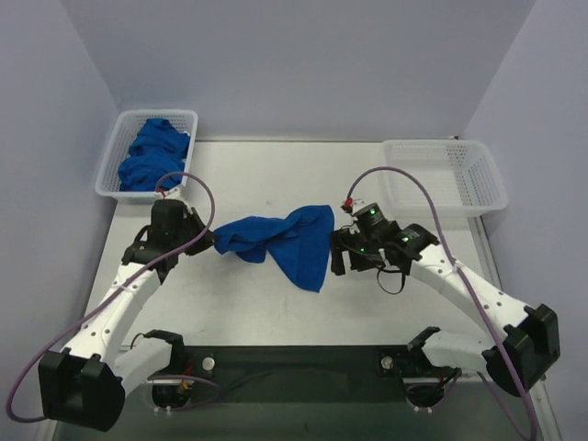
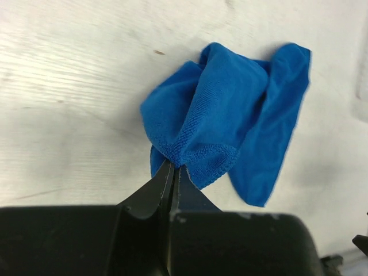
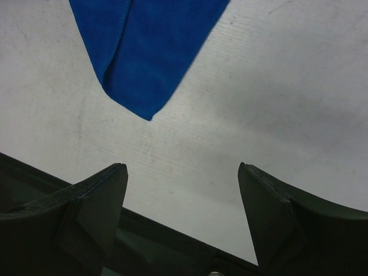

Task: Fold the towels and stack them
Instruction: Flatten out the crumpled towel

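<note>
Towel (image 1: 285,241) runs left-right (crumpled).

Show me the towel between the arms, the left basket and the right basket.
towel between the arms (image 1: 294,241), top view, middle of the cloth.
left basket (image 1: 107,170), top view, left mesh wall.
right basket (image 1: 487,184), top view, right mesh wall.

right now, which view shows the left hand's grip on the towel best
The left wrist view: close up, the left hand is pinched shut on the hemmed edge of the towel. The top view shows that grip small, from above; the right wrist view shows only a corner of the towel.
</note>
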You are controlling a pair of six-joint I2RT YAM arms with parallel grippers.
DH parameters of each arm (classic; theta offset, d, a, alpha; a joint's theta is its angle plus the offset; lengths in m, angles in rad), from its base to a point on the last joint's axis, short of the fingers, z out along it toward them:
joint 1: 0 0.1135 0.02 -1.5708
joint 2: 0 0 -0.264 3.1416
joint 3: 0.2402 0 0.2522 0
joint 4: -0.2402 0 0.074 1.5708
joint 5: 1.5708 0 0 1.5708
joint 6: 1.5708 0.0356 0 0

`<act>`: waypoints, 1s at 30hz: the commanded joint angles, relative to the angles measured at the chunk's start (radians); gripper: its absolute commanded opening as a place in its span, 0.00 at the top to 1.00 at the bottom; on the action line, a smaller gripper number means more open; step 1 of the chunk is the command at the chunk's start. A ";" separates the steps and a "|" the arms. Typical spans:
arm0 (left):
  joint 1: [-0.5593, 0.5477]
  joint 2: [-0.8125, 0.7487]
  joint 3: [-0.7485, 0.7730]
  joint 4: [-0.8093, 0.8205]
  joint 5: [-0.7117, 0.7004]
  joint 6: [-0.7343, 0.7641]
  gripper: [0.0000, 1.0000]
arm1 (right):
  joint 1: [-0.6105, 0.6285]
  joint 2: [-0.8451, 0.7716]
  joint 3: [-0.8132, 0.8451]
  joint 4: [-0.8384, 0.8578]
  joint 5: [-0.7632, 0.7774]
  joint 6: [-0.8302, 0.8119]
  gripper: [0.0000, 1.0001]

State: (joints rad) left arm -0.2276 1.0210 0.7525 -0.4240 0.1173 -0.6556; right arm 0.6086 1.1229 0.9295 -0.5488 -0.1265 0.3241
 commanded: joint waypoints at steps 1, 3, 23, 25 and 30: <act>0.025 -0.042 0.077 -0.111 -0.169 0.066 0.99 | 0.065 0.116 0.008 0.096 0.080 0.068 0.22; 0.046 -0.061 0.117 -0.148 -0.211 0.103 0.99 | 0.085 0.200 0.015 0.137 0.082 0.082 0.28; -0.105 0.243 0.291 -0.130 -0.150 0.297 0.09 | 0.215 0.580 0.062 0.245 0.231 0.127 0.58; -0.111 0.345 0.297 -0.107 -0.157 0.301 0.09 | 0.209 0.577 0.025 0.245 0.252 0.133 0.58; -0.113 0.554 0.346 -0.087 -0.170 0.306 0.10 | 0.137 0.534 -0.050 0.239 0.269 0.147 0.59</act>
State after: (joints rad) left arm -0.3405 1.5139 1.0386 -0.5575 -0.0467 -0.3763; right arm 0.7956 1.6806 0.9340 -0.2413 0.0685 0.4541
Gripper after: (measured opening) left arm 0.906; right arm 0.415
